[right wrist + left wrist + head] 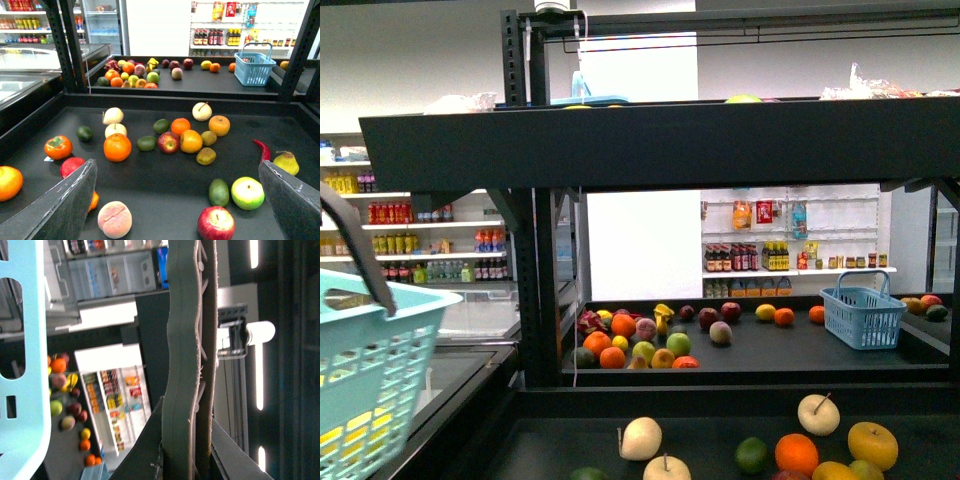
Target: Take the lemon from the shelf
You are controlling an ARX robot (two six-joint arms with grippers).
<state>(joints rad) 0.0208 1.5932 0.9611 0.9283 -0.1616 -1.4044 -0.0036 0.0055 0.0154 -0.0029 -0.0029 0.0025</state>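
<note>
The lemon (765, 312) is a small bright yellow fruit on the far deck of the black shelf (650, 140), beside an orange; it also shows in the right wrist view as the lemon (206, 64) and in the left wrist view as the lemon (85, 433). My right gripper (180, 200) hangs open over the near deck (165, 175), well short of the lemon, with nothing held. My left gripper (187, 460) is shut on the grey basket handle (180, 365) of a pale turquoise basket (370, 370) at the left.
The near deck carries oranges (117, 147), a red apple (216, 223), a green apple (247, 192), an avocado (218, 192), a peach (114, 219) and cream apples (202, 111). A blue basket (863, 315) stands on the far deck. Black posts (532, 290) frame the tiers.
</note>
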